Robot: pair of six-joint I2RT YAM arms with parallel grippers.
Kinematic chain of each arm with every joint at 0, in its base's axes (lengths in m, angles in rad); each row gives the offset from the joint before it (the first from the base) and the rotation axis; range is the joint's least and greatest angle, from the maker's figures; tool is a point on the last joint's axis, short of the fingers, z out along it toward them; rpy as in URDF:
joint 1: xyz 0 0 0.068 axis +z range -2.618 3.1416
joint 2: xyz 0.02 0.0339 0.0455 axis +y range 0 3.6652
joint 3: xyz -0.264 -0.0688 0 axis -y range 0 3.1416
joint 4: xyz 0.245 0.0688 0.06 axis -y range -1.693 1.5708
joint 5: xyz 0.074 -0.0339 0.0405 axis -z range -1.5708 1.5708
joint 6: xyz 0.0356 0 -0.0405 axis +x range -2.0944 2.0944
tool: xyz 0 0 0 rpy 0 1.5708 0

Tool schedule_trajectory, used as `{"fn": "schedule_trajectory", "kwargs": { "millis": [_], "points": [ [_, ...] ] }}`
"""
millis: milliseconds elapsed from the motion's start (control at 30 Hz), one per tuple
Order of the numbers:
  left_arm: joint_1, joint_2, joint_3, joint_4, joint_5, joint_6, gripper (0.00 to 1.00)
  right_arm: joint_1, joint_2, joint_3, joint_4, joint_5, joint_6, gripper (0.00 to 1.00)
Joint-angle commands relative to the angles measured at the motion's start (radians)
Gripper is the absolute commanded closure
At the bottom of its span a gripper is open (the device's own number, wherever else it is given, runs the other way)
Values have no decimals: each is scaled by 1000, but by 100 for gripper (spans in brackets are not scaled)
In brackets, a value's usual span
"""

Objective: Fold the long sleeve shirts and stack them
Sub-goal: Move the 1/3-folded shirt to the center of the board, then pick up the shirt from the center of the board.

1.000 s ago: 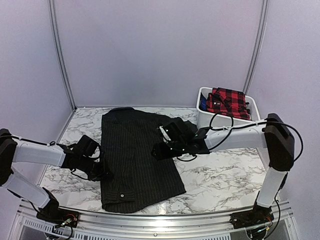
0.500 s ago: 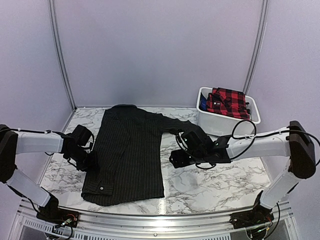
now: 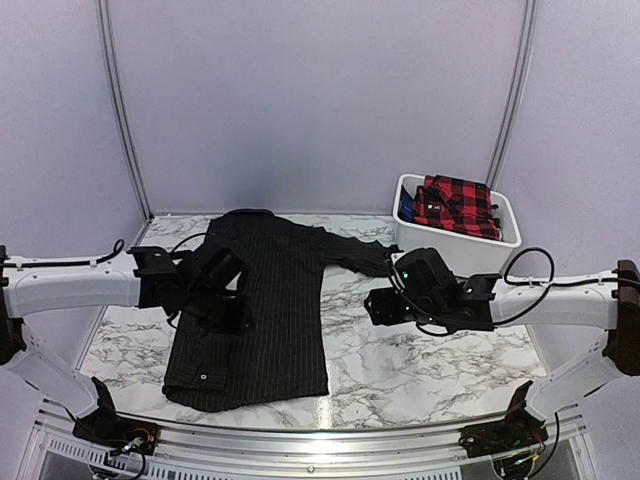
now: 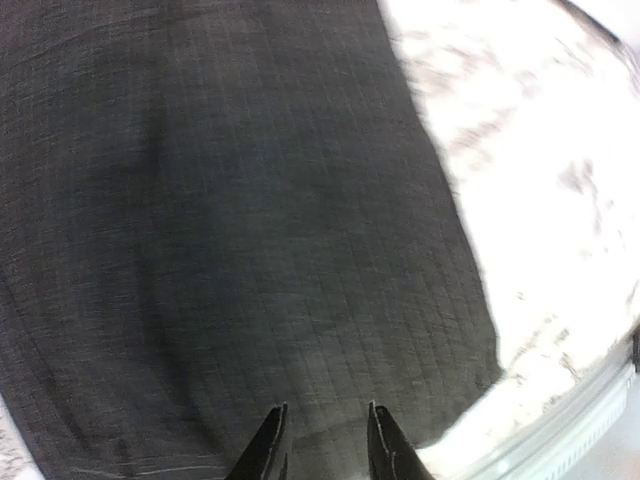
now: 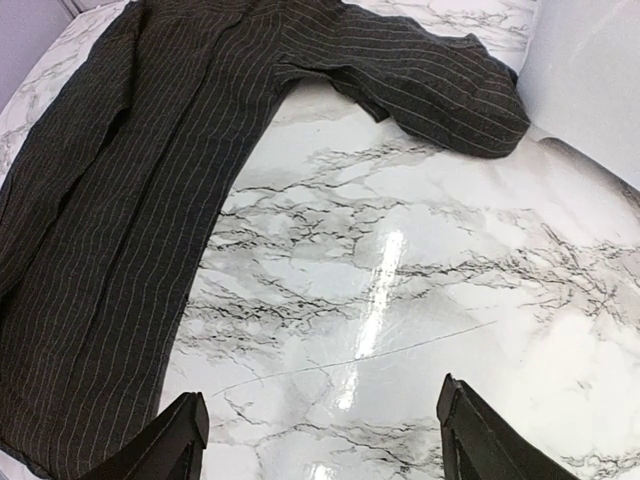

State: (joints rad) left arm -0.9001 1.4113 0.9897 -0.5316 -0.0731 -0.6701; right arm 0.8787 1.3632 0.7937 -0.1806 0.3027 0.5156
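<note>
Black pinstriped shirt (image 3: 255, 310) laid flat on bench (image 3: 430, 360). Left end effector (image 4: 326, 410) seen narrowly parted above its cloth, nothing gripped. Right end effector (image 5: 320, 395) spread wide over bare marble, empty.

Reaching in low from both sides, forearms near level. On the left arm (image 3: 80, 290), left gripper (image 4: 325, 440) angled downward, jaws only a narrow gap apart, nothing between. On the right arm (image 3: 560, 303), right gripper (image 5: 320, 430) spread wide, empty.
</note>
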Motion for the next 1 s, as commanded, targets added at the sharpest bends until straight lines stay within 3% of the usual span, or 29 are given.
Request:
{"fn": "schedule_trajectory", "kwargs": {
  "millis": [0, 233, 367, 767, 967],
  "points": [
    [-178, 148, 116, -37, -81, -47, 72, -27, -12, 26, -33, 39, 9, 25],
    [-389, 427, 327, -16, -94, -74, 75, -30, -17, 3, -54, 49, 58, 26],
    [-439, 520, 380, -6, -87, -102, 75, -29, -41, -27, -59, 48, 74, 26],
    [-469, 640, 451, 9, -151, -126, 73, -29, -156, -104, -68, 29, 105, 27],
    [-493, 594, 440, 6, -155, -145, 73, -30, -201, -135, -69, 28, 118, 27]
  ]
}}
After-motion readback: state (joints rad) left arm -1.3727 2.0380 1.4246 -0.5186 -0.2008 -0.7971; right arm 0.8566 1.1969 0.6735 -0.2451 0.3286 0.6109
